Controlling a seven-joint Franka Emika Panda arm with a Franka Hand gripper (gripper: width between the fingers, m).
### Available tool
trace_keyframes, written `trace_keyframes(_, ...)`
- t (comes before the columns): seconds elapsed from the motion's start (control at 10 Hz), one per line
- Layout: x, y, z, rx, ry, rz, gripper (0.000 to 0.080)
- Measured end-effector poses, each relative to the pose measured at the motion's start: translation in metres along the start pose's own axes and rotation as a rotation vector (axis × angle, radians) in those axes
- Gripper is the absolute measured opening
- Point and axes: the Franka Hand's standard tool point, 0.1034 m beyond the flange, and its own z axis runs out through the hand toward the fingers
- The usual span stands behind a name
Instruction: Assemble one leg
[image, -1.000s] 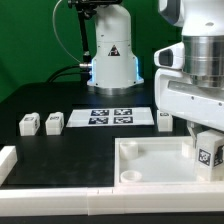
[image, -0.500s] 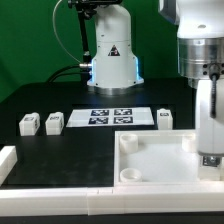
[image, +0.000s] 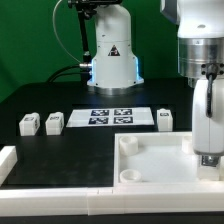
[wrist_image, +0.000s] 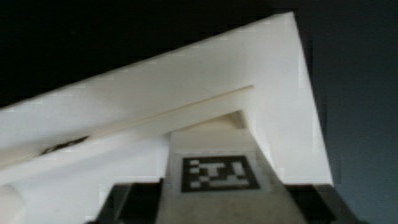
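My gripper (image: 208, 148) is shut on a white leg (image: 209, 156) and holds it upright over the near right corner of the large white tray part (image: 150, 160), low at its rim. In the wrist view the leg (wrist_image: 217, 172) shows its black-and-white tag between my two dark fingers (wrist_image: 128, 202), with the tray's white corner (wrist_image: 196, 80) behind it. I cannot tell whether the leg touches the tray. Three more legs stand on the black table: two at the exterior view's left (image: 29, 123) (image: 54, 122) and one to the right of the marker board (image: 164, 118).
The marker board (image: 110, 117) lies at mid table in front of the robot base (image: 110, 55). A white rail (image: 6, 160) stands at the exterior view's front left, and a white strip (image: 60, 200) runs along the front edge.
The wrist has turned since one second ago, and a finger now partly covers the held leg's tag in the exterior view. The gripper has shifted slightly and stays low over the tray's right corner.
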Motion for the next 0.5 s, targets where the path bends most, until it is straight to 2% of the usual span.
trace_keyframes(0.2,0.000,0.000,0.000,0.000,0.000,-0.003,0.0603)
trace_keyframes(0.3,-0.001,0.000,0.000,0.000,0.000,-0.005,0.0635)
trace_keyframes(0.4,-0.007,0.001,-0.005,0.028,-0.012,-0.020,0.0635)
trace_keyframes(0.5,-0.010,0.009,-0.014,0.036,-0.021,-0.043,0.0647)
